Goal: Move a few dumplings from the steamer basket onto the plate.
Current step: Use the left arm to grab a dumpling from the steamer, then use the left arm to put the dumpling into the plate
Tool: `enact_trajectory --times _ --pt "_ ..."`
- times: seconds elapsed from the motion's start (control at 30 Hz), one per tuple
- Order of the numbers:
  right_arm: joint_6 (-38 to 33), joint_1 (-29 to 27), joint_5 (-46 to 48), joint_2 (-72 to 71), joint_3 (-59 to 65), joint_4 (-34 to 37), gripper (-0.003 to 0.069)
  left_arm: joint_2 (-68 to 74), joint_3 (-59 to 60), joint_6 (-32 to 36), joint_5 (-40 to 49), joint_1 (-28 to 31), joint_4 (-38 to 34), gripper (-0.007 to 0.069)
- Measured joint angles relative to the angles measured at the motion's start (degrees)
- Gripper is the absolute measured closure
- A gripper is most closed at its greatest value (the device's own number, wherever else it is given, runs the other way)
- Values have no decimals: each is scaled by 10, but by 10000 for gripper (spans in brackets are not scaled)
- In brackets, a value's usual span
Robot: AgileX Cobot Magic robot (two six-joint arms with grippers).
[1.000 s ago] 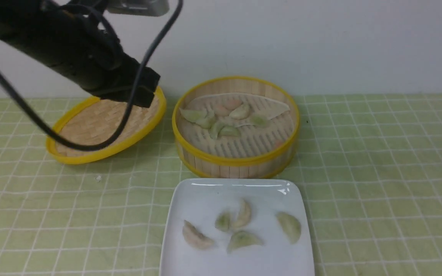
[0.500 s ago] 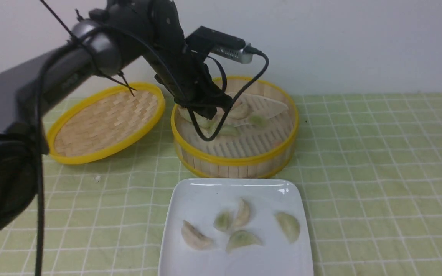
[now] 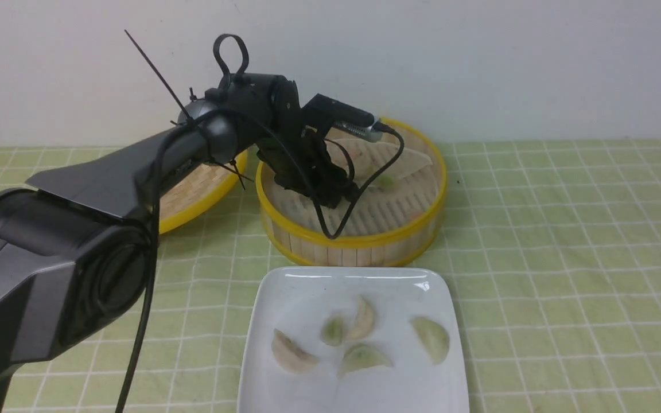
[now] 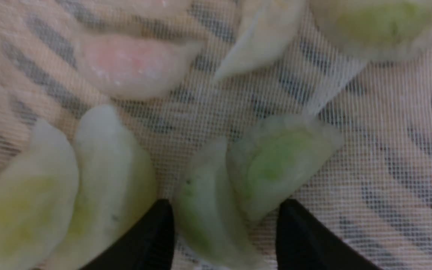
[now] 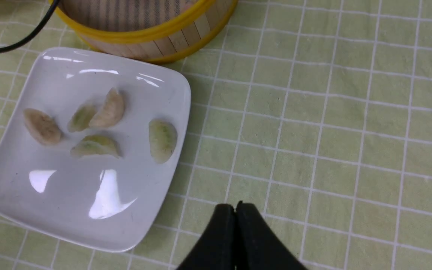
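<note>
Left black end effector (image 4: 225, 225) spread wide over pale-green crescent dumplings (image 4: 283, 161) in round yellow-rimmed bamboo steamer basket (image 3: 353, 240), upper centre of the front view, right black end effector (image 5: 236, 212) closed

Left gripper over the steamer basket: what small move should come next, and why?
Probably lower the left gripper slightly, then close it gently on the upright green dumpling. Its jaws stand open with that dumpling between them, but the neighbouring green dumpling touches it and reaches towards the gap, so a hasty close might catch both.
</note>
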Motion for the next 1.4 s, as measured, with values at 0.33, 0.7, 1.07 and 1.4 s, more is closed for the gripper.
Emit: enact_trajectory --times 0.33,0.7,1.07,1.4 --pt "0 0 0 0 0 1 673 3 -6 -46 -3 -3 29 365" --pt "0 0 0 0 0 1 673 -44 -157 -51 230 -3 50 365" --pt "0 0 -22 0 0 4 673 -236 16 -65 237 -6 -37 365" --pt "-15 0 -31 0 0 5 673 -378 457 -70 180 -136 -64 365"
